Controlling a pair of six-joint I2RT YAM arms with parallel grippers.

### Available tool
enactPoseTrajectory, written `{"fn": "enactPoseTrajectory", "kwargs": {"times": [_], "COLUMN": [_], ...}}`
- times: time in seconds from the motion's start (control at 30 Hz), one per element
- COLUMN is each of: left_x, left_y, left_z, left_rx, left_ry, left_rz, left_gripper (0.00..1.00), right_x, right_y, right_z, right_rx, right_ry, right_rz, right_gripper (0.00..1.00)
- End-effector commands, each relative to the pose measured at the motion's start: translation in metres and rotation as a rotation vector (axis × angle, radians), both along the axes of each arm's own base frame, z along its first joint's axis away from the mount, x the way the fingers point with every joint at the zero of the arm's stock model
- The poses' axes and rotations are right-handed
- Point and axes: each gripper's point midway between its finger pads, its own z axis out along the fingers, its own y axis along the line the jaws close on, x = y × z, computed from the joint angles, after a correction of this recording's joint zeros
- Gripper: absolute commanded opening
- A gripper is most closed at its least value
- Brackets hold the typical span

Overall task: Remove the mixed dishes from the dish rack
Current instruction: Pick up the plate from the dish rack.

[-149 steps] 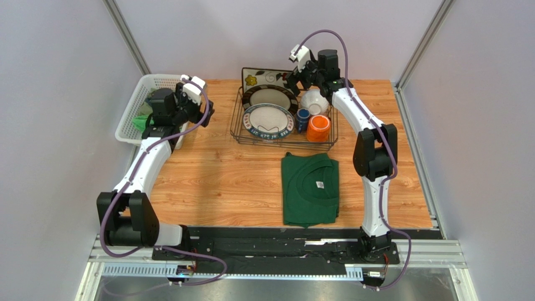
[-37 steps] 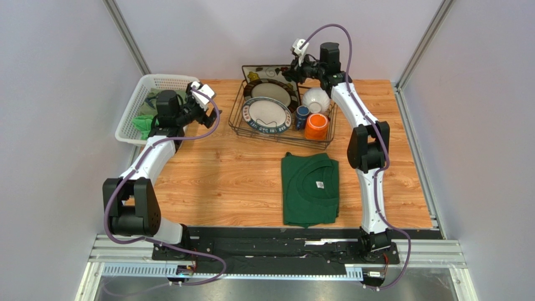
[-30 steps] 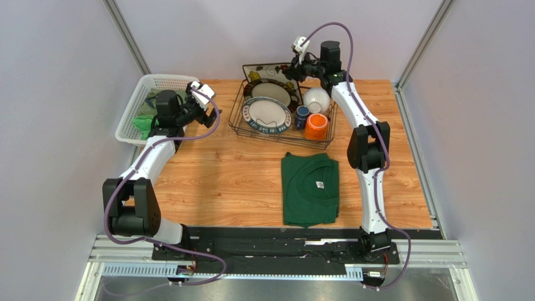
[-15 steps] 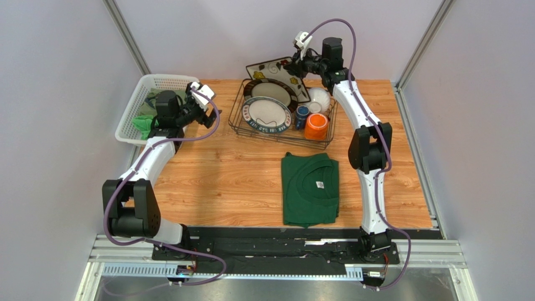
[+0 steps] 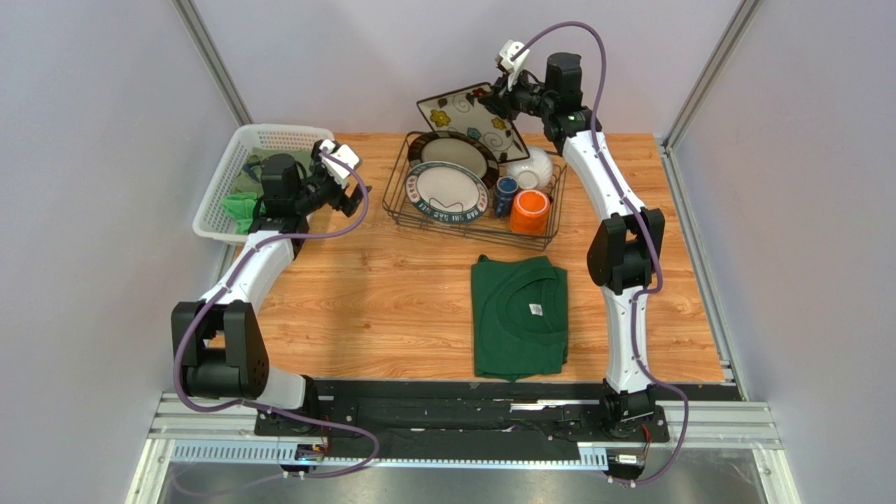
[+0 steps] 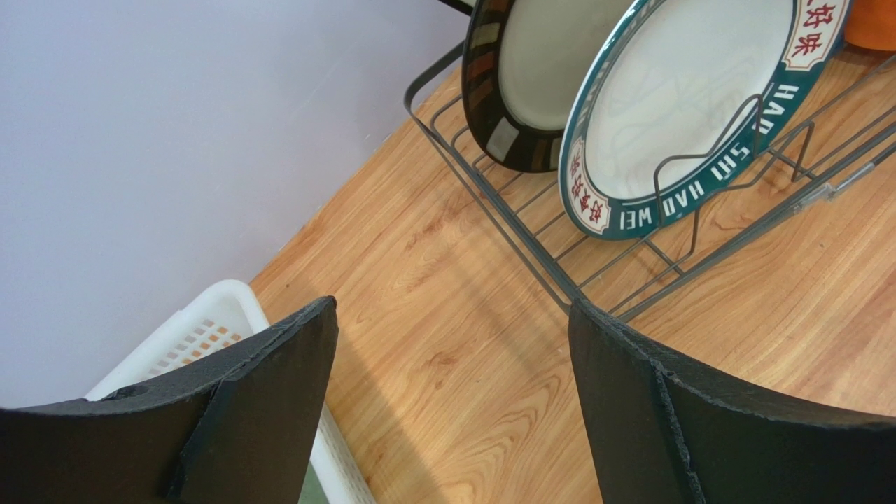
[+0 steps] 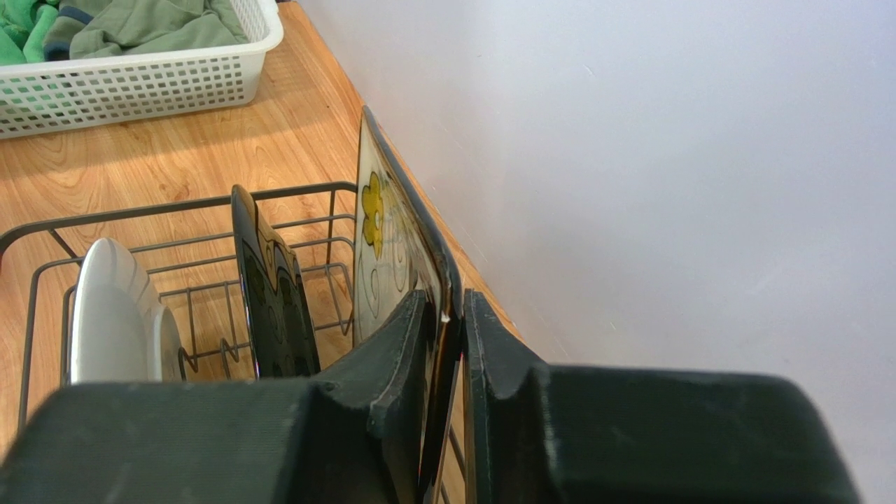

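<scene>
My right gripper (image 5: pixel 503 102) is shut on the right edge of the square white flower-patterned plate (image 5: pixel 470 118), holding it tilted above the back of the dish rack (image 5: pixel 391 213). In the right wrist view the plate's rim (image 7: pixel 384 252) is pinched between the fingers (image 7: pixel 447 307). In the rack stand a dark-rimmed round plate (image 5: pixel 454 155) and a teal-rimmed one (image 5: pixel 449 193), with a white bowl (image 5: pixel 533 165), a dark blue mug (image 5: pixel 506 195) and an orange mug (image 5: pixel 531 211). My left gripper (image 5: pixel 345 194) hovers open left of the rack, nothing between its fingers (image 6: pixel 452 315).
A white perforated basket (image 5: pixel 237 158) with green cloth stands at the far left, just behind my left gripper. A folded green shirt (image 5: pixel 517 315) lies on the wooden table in front of the rack. Grey walls close in behind and on both sides.
My right gripper has lifted the square plate up out of the rack and tilted it. The left arm has shifted slightly.
</scene>
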Motion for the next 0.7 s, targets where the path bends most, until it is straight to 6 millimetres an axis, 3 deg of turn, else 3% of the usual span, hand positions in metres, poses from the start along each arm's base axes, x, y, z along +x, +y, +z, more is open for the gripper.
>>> {"fn": "enactPoseTrajectory", "kwargs": {"times": [0.0,0.37,0.67], "left_x": [-0.003,-0.002,0.0], "left_y": [-0.003,-0.003,-0.001], "left_z": [0.026,0.027,0.027], "left_rx": [-0.005,-0.016,-0.02], "left_ry": [-0.091,-0.094,-0.094], "left_rz": [-0.032,-0.032,-0.012], "left_gripper": [0.88,0.88,0.88], "right_x": [-0.039,-0.044,-0.054], "right_y": [-0.019,-0.02,-0.023], "right_z": [0.176,0.185,0.205], "right_rx": [0.071,0.04,0.048], "right_ry": [-0.447,-0.48,-0.516], "right_rz": [-0.03,-0.047,-0.063], "right_gripper": [0.0,0.0,0.0]}}
